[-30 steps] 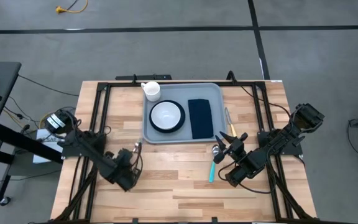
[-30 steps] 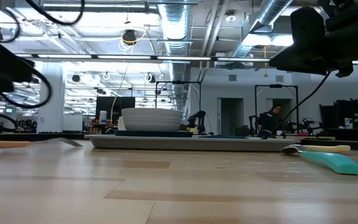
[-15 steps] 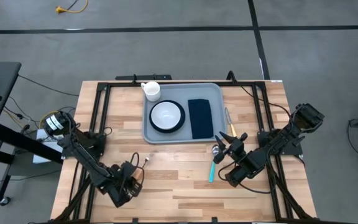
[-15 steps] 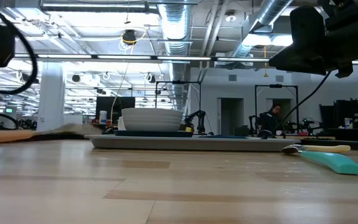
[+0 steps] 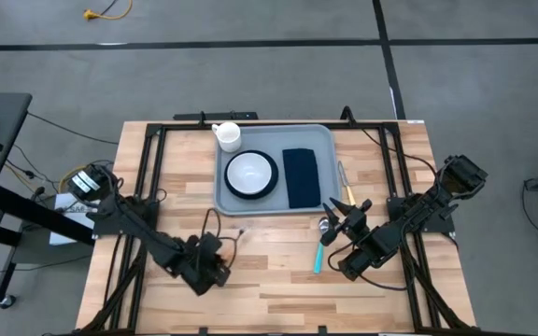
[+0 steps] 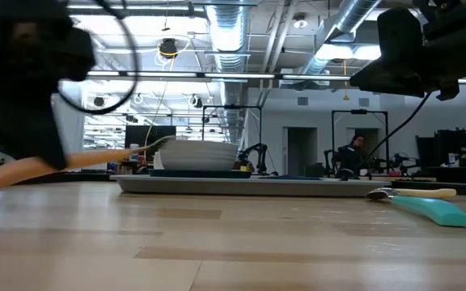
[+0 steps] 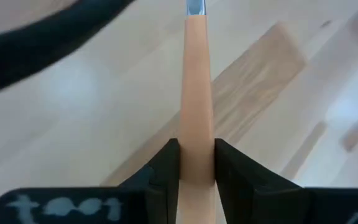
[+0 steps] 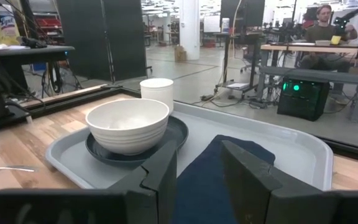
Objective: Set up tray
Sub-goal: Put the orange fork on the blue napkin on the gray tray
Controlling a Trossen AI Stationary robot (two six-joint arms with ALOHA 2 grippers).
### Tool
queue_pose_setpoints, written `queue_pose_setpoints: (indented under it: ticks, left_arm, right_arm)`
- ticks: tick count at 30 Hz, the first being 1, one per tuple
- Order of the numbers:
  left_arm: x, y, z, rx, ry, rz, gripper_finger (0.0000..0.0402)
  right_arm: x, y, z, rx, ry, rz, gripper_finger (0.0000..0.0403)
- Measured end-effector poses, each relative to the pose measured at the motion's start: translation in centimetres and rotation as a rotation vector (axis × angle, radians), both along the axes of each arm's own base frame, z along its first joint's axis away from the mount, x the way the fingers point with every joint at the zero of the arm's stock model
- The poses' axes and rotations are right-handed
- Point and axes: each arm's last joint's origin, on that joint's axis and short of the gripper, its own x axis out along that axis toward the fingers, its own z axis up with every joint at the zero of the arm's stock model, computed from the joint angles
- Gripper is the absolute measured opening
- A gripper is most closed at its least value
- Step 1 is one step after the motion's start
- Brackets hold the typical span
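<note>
The grey-blue tray (image 5: 321, 140) lies at the table's far middle. It carries a white bowl (image 5: 250, 173) on a dark plate, a navy napkin (image 5: 300, 177) and a white cup (image 5: 229, 136). My left gripper (image 5: 218, 254) is near the tray's near left corner, shut on a peach-handled utensil (image 6: 95, 158). The utensil's metal end (image 5: 240, 232) points toward the tray. My right gripper (image 5: 344, 220) hovers open to the right of the tray, with nothing between its fingers (image 8: 161, 174). My left gripper pinches the utensil's peach handle (image 7: 196, 143) between its two fingers, one on each long side. The fingers lie along the handle and slant down from the table's near left. The utensil is tilted, its metal end (image 6: 158, 144) higher than its handle end.
A teal-handled utensil (image 5: 318, 256) lies below my right gripper, beside a second peach-handled utensil (image 5: 348, 197) off the tray's right edge. Black frame rails run along both table sides. Bare wood stretches along the near edge.
My left gripper has carried the peach-handled utensil first toward the near edge, then toward the table's right and the tray. It has turned on the way. The utensil has swung from pointing at the far edge to pointing far-right, and its metal end has risen.
</note>
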Motion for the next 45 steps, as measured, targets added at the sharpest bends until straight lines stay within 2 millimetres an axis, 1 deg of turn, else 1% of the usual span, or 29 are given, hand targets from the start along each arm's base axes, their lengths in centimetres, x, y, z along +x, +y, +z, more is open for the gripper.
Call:
queue_pose_setpoints:
  ticks: [7,13,20,26,31,34,38,42,45]
  left_arm:
    - [3.1,1.4,1.1,0.085,-0.163,-0.115,0.0067]
    - [5.3,1.8,2.7,0.144,-0.358,-0.233,0.0067]
    - [6.5,1.3,4.5,0.159,-0.545,-0.35,0.0068]
    - [6.8,0.8,5.4,0.153,-0.639,-0.453,0.0068]
    - [6.9,0.4,6.1,0.143,-0.722,-0.551,0.0068]
    - [6.9,0.2,6.5,0.14,-0.764,-0.607,0.0068]
    - [6.9,0.0,6.8,0.149,-0.796,-0.669,0.0068]
    - [6.8,-0.3,6.9,0.171,-0.818,-0.726,0.0068]
    - [6.7,-0.5,6.9,0.179,-0.825,-0.762,0.0068]
  right_arm:
    - [0.0,0.1,0.0,0.01,0.009,0.006,0.0116]
    - [0.0,0.1,0.0,0.014,0.008,0.007,0.0116]
    - [-0.2,0.5,0.0,0.001,0.023,0.029,0.0116]
    - [-0.2,2.2,0.2,-0.072,0.105,0.107,0.0116]
    - [-0.5,4.6,0.7,-0.161,0.222,0.237,0.0105]
    - [-0.6,6.0,1.2,-0.211,0.277,0.324,0.0088]
    - [-0.5,7.6,1.9,-0.243,0.344,0.495,0.006]
    - [0.4,8.5,3.0,-0.289,0.353,0.675,0.0035]
    - [1.5,8.8,4.1,-0.397,0.348,0.893,0.0018]
